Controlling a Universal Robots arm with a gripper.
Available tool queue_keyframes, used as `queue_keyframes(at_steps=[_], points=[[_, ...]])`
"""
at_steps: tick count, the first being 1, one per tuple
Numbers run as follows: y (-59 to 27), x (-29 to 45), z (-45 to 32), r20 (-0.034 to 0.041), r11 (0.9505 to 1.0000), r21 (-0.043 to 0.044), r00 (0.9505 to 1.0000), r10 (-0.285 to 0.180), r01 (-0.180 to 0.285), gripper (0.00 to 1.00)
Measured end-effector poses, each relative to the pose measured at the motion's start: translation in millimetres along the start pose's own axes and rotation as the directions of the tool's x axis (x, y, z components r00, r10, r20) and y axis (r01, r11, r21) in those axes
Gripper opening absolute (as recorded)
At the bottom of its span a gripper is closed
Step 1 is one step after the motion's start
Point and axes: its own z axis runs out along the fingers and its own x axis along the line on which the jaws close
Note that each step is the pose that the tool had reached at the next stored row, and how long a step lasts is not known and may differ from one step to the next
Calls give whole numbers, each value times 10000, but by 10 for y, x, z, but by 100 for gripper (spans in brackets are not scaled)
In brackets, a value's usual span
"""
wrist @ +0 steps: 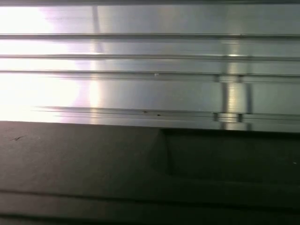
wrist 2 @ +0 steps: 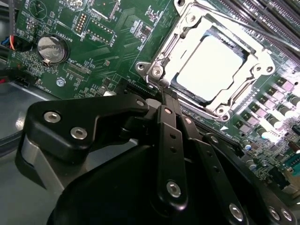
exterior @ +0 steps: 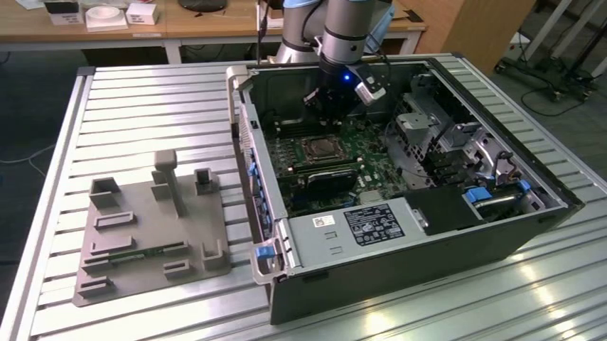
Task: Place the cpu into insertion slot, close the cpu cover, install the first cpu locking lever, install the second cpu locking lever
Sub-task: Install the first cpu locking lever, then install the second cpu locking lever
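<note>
Black metal end effector [wrist 2: 161, 91], fingers drawn narrow and holding nothing, hangs just beside one square insertion slot [wrist 2: 212, 65]. One silver-grey square cpu [wrist 2: 211, 65] sits inside it, one silver metal cpu cover [wrist 2: 255, 63] closed over it. One open black computer case [exterior: 493, 234] stands on the ribbed aluminium desk [exterior: 142, 114], beside one grey fixture plate [exterior: 142, 241].

Your arm [exterior: 343, 28] has silver-grey tube segments and a blue-lit spot near the wrist. Your end effector [wrist 2: 161, 96] is matte black, built of flat linkage bars pinned with round silver screws, over a grey metal base block.
</note>
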Motion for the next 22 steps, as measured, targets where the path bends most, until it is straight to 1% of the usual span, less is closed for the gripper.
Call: queue_keyframes(at_steps=[6, 22], points=[[-46, 2, 0, -1, 10000, 2, 10000, 0, 0, 10], [-69, 2, 0, -1, 10000, 3, 10000, -2, 2, 10]])
